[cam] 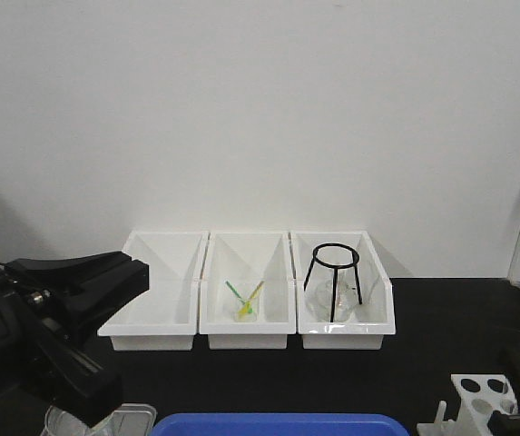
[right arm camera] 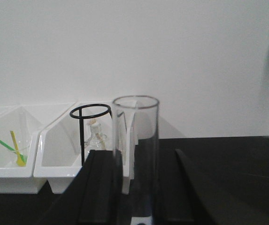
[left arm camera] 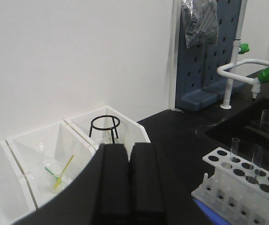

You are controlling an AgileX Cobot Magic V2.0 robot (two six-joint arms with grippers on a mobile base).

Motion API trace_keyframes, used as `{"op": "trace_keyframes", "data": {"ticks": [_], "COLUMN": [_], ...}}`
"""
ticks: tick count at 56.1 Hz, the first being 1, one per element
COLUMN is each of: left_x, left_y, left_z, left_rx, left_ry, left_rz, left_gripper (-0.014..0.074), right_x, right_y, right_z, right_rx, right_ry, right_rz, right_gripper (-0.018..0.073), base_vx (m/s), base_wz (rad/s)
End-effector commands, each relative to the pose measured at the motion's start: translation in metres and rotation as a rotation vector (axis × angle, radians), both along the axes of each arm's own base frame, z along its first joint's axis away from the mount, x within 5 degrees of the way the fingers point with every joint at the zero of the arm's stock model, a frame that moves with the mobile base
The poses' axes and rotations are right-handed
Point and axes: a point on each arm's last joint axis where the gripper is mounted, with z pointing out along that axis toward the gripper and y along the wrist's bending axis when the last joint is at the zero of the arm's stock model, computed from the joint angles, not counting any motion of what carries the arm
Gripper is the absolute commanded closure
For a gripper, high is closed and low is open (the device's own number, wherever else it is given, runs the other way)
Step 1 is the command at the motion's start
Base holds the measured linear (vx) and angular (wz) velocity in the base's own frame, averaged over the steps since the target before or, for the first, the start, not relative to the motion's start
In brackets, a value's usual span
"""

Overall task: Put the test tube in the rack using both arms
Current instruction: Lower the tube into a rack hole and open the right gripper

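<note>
— How does the left pincer (left arm camera: 128, 151) stand?
— Closed. Its two black fingers (left arm camera: 113, 187) lie flat against each other with nothing between them.
— And what's behind it?
— The left arm (cam: 33, 336) sits low and bent, and the wedge ahead of it points toward the robot's right.
— The right pincer (right arm camera: 139, 153)?
— Clamped on the tube (right arm camera: 135, 122), which stands upright between the fingers, its rim well above the tips.
— Its arm?
— Hardly visible. The front view shows only a dark, blurred shape at the edge.

Clear test tube (right arm camera: 135, 136), wht rack (left arm camera: 216, 180), blk fingers (right arm camera: 101, 187).
</note>
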Motion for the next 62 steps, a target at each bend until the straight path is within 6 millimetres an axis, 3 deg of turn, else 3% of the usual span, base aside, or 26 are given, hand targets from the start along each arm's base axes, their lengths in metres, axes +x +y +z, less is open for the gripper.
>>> {"op": "trace_keyframes", "data": {"ticks": [1, 21, 28, 38, 51, 56, 62], "left_x": [-0.006, -0.007, -0.007, -0.007, -0.007, -0.007, -0.007], "left_y": [-0.001, -0.002, -0.002, -0.002, -0.002, -0.002, -0.002], "left_z": [0.014, 0.015, 0.015, 0.015, 0.015, 0.015, 0.015], "left_rx": [-0.034, -0.040, -0.040, -0.040, -0.041, -0.041, -0.042], "left_ry": [-0.045, -0.050, -0.050, -0.050, -0.049, -0.049, -0.049], "left_rz": [-0.037, -0.055, -0.055, -0.055, -0.055, -0.055, -0.054], "left_gripper": [0.0603, 0.0603, 0.0603, 0.0603, 0.0603, 0.0603, 0.0603], "right_x": [0.002, 0.010, 0.010, 0.010, 0.009, 0.004, -0.007], "right_y": [0.001, 0.004, 0.004, 0.004, 0.004, 0.006, 0.008], "right_z": [0.025, -0.002, -0.007, -0.007, -0.002, 0.013, 0.037], "right_rx": [0.000, 0.004, 0.009, 0.010, 0.017, 0.026, 0.062], "right_ry": [-0.234, -0.122, -0.097, -0.097, -0.118, -0.175, -0.248], "right_rz": [0.034, 0.074, 0.070, 0.070, 0.072, 0.087, 0.109], "right_gripper": [0.0567, 0.0563, 0.0523, 0.0361, 0.0025, -0.0031, -0.0017], "base_vx": [0.00, 0.00, 0.00, 0.00, 0.00, 0.00, 0.00], "base_wz": [0.00, 0.00, 0.00, 0.00, 0.00, 0.00, 0.00]}}
